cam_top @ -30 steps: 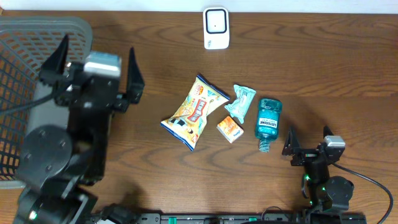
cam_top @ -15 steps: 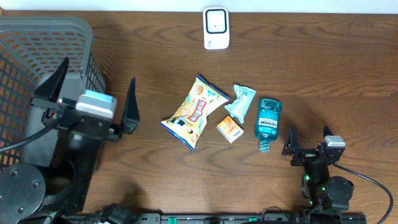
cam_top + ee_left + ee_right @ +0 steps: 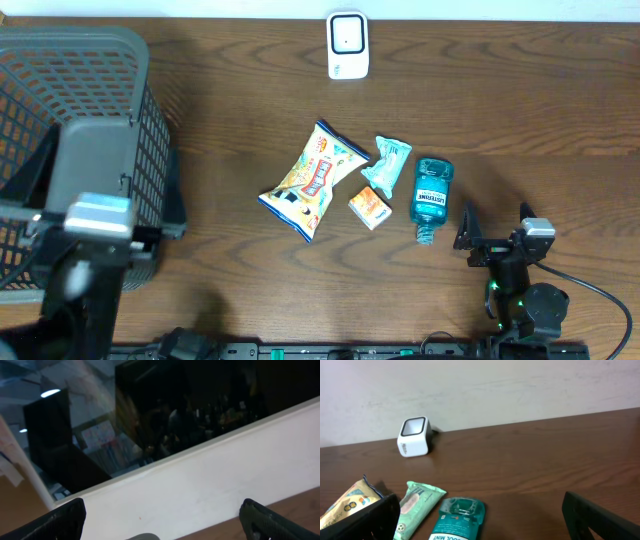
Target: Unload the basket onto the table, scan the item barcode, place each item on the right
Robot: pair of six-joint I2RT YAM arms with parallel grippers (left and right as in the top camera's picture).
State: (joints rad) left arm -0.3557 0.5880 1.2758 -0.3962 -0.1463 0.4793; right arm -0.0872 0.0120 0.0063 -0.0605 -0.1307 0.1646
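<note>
We find the left gripper (image 3: 162, 522) and right gripper (image 3: 495, 235) spread empty, Listerine bottle (image 3: 431, 195) and snack bag (image 3: 313, 180) lying well apart from the scanner (image 3: 348, 45); scanning appears unstarted.

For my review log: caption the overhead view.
Mid-table: snack bag, green packet, orange box, mouthwash bottle; scanner beyond, basket at left.

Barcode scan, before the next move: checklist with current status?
1. The right pincer open and empty: ok.
2. The left pincer open and empty: ok.
3. The scanner standing, nothing in front of it: ok.
4. The mouthwash bottle nearest the right pincer, nothing on top: ok.
5. Grasp room around the orange box: not ok, crowded between chips bag and green packet.
6. Barcode showing on any item: cannot tell.
</note>
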